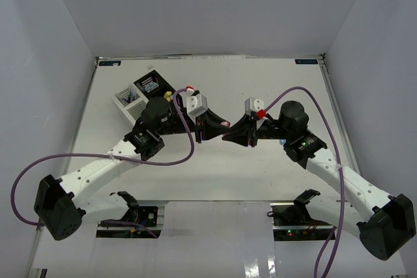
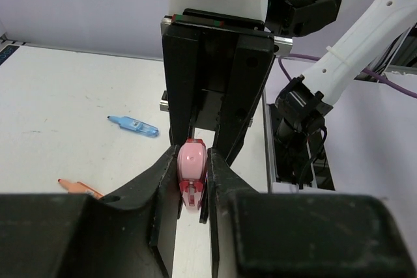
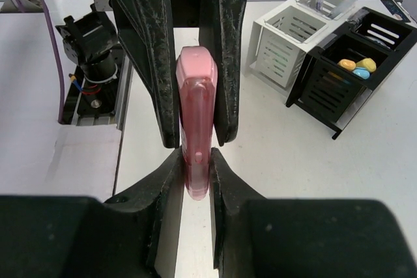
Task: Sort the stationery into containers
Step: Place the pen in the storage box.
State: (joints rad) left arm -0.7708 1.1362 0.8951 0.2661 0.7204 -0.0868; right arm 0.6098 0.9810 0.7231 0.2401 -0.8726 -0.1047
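The pink highlighter (image 2: 192, 172) is caught between both claws at mid-tabletop (image 2: 65, 96), lifted clear of the surface. The left claw (image 2: 192, 155) is narrowed on one end of it, its fingers pressing the flat sides. The right claw (image 3: 195, 154) is clamped on the other end, so the two claws meet tip to tip with the highlighter bridging them. From above the highlighter is hidden by the dark fingers, so which end is capped I cannot say for certain.

The containers stand right together, at the far left. The white compartments (image 3: 287, 37) sit beside the black compartments (image 3: 326, 83), and one black one holds yellow, orange and blue highlighters (image 3: 357, 66). A small blue item (image 2: 133, 125) lies on the tabletop.
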